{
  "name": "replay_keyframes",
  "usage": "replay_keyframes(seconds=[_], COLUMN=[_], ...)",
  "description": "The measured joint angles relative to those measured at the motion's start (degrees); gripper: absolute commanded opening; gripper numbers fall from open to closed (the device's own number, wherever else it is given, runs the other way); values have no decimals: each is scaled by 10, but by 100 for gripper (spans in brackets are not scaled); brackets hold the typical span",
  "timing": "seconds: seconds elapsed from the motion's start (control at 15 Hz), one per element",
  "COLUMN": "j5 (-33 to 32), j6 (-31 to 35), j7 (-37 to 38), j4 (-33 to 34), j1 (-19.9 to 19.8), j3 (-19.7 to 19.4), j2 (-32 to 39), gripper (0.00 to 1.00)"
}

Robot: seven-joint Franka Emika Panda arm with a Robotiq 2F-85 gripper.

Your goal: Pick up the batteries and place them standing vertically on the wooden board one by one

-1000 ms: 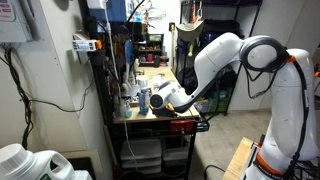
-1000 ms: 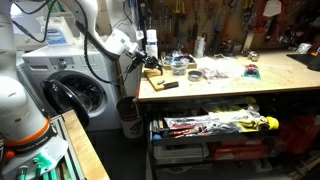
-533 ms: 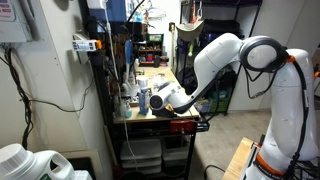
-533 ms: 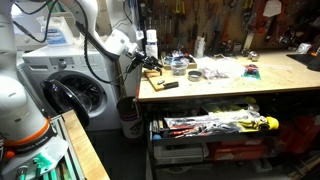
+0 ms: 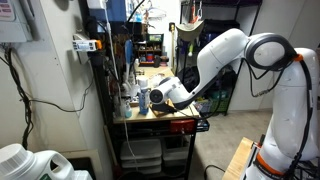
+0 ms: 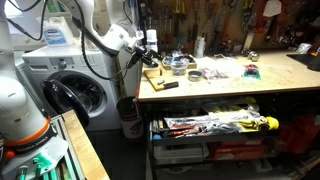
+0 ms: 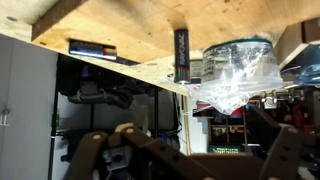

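Observation:
The wrist view is upside down, so the wood fills its top. A single dark battery (image 7: 181,52) stands upright on the wooden board (image 7: 130,28), free of any hold. My gripper (image 7: 190,150) is open, its two dark fingers (image 7: 95,150) spread wide at the bottom of that view, drawn back from the battery with nothing between them. In both exterior views the gripper (image 5: 150,98) (image 6: 149,47) hovers over the near end of the workbench. The board and battery are small but visible in the second of these.
A crumpled clear plastic bag (image 7: 235,68) with a round container lies just beside the battery. Bottles, tools and small parts (image 6: 215,72) clutter the workbench (image 6: 230,92). A washing machine (image 6: 75,95) stands beside the bench end, and shelves sit below.
The jaws have opened and let go of the battery, which stays upright on the wood. The gripper has lifted slightly and pulled away from it.

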Motion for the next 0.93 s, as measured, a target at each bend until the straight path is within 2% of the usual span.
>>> replay_keyframes(seconds=[0.27, 0.93], j5=[4, -10], j6=[48, 42], j7=[-87, -94], j4=[-7, -9], j1=[-20, -23], j3=[-1, -5], j2=[-37, -55], gripper=[100, 100])
